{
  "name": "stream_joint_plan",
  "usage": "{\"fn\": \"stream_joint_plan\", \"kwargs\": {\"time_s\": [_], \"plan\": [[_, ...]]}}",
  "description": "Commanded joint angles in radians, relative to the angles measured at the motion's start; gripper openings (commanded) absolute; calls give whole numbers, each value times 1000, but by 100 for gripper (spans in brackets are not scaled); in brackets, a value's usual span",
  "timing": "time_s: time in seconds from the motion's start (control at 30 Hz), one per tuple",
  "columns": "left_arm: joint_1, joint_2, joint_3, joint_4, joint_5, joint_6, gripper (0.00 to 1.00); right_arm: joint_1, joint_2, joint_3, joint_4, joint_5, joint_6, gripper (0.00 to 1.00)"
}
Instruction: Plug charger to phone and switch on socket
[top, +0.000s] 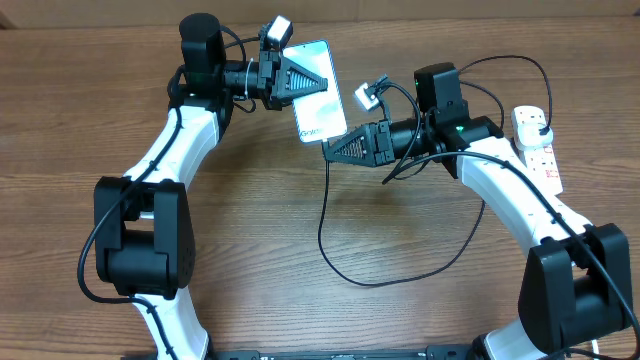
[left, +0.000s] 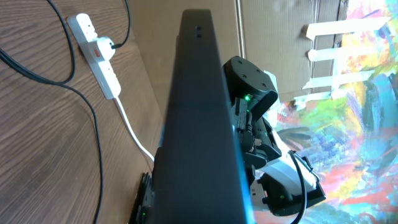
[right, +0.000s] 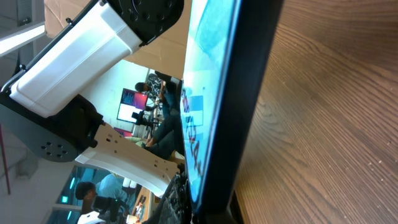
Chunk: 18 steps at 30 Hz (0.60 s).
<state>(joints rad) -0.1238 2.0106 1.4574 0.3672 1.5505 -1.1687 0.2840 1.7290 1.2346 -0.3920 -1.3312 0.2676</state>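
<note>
So left tool (top: 318, 82) is clamped on the phone (top: 325, 118) — right tool (top: 330, 152) pinching the charger (top: 321, 225) at its 6 o'clock end.

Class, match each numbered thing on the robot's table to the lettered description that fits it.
Things:
1. phone
2. socket
3. charger

Descriptions:
A. white and long, with red switches
B. thin and black, lying in a long loop
C. lit blue screen, gripped by the left end effector

Pairs: 1-C, 2-A, 3-B
</note>
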Motion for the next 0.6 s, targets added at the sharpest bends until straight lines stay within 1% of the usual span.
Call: {"fn": "stream_joint_plan", "kwargs": {"time_s": [0.0, 0.27, 0.57], "plan": [[-16, -3, 10, 7, 30, 40, 4, -3, 2, 0, 55, -6, 50, 4], [-32, -3, 10, 7, 30, 43, 4, -6, 2, 0, 220, -6, 180, 4], [-32, -3, 10, 7, 30, 43, 4, -6, 2, 0, 220, -6, 196, 4]]}}
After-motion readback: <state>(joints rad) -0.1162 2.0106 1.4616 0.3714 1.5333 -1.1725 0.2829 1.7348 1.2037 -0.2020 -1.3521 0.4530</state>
